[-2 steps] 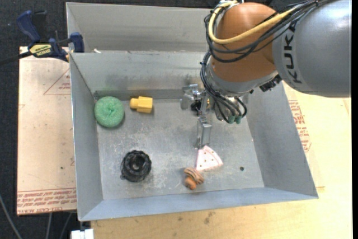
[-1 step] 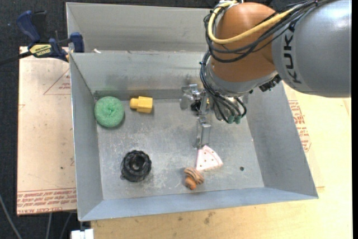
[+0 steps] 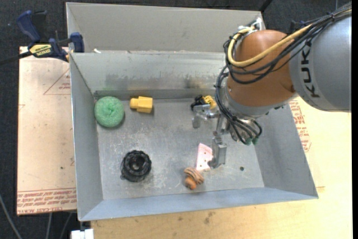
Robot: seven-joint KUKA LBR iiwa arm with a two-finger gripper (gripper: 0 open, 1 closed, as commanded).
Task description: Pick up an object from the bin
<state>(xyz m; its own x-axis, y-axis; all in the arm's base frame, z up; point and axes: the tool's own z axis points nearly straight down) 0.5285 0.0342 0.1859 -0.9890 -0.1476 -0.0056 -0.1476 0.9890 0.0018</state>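
- The grey metal bin [image 3: 168, 137] holds a few small things, some of them close together on its floor
- The silver arm [image 3: 330, 64] reaches in from the right, and its wrist sits under a rounded orange cover [image 3: 263, 67] with tan cables [image 3: 279, 45] looped over it
- Below the cover the jaws hang low over the front right part of the bin floor, with a dark slim tip close to the floor
- Whether the jaws are spread or pressed together cannot be told, and nothing can be seen pinched in them
- A small flat pink and white piece [image 3: 204, 154] lies just left of that tip, so close that I cannot tell if the two touch
- A small brown and orange lump [image 3: 193, 178] lies just in front of the pink and white piece, near the front wall
- A black ribbed round part [image 3: 136, 165] sits at the front left, well away from the jaws
- A green scouring ball [image 3: 109, 111] rests at the back left, with a yellow plastic block [image 3: 141, 104] near it on its right, not touching
- A small yellow and black item [image 3: 204, 102] shows by the back wall, right at the edge of the wrist; I cannot tell whether it lies in the bin or belongs to the robot
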